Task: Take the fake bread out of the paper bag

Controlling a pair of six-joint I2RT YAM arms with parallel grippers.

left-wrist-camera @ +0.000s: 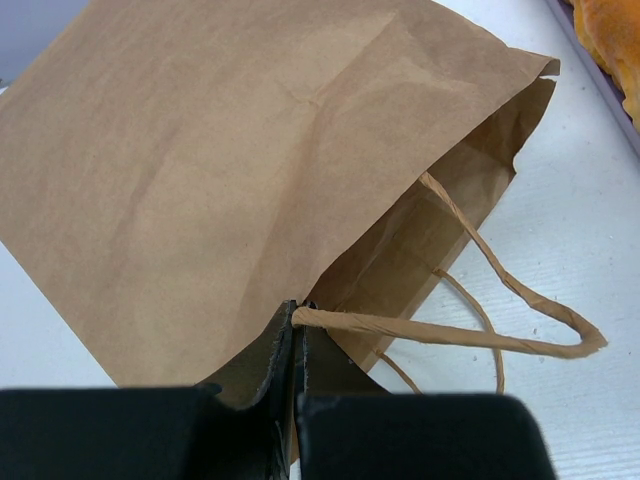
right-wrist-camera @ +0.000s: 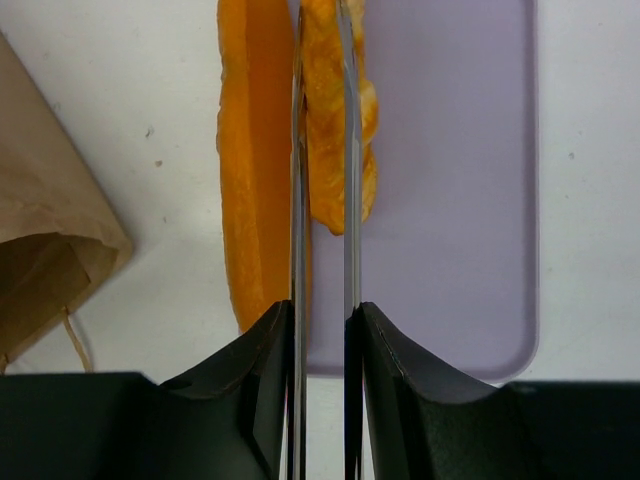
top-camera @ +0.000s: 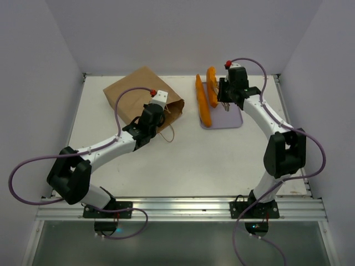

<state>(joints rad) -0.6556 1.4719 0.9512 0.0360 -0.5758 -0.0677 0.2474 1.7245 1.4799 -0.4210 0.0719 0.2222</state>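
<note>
The brown paper bag (top-camera: 130, 91) lies flat at the back left, its mouth facing right. My left gripper (top-camera: 157, 111) is shut on the bag's upper mouth edge where a cord handle (left-wrist-camera: 450, 337) comes out; the wrist view shows the jaws (left-wrist-camera: 298, 312) pinched together there and the mouth held slightly open. My right gripper (top-camera: 226, 94) is shut on metal tongs (right-wrist-camera: 297, 200). The tongs hold one orange fake bread piece (right-wrist-camera: 325, 120) over the lavender tray (top-camera: 230, 119). A second long loaf (top-camera: 203, 104) lies along the tray's left edge and also shows in the right wrist view (right-wrist-camera: 255, 150).
The bag's corner (right-wrist-camera: 40, 250) shows at the left of the right wrist view. A loose handle loop (top-camera: 168, 133) lies on the white table in front of the bag. Grey walls close the back and sides.
</note>
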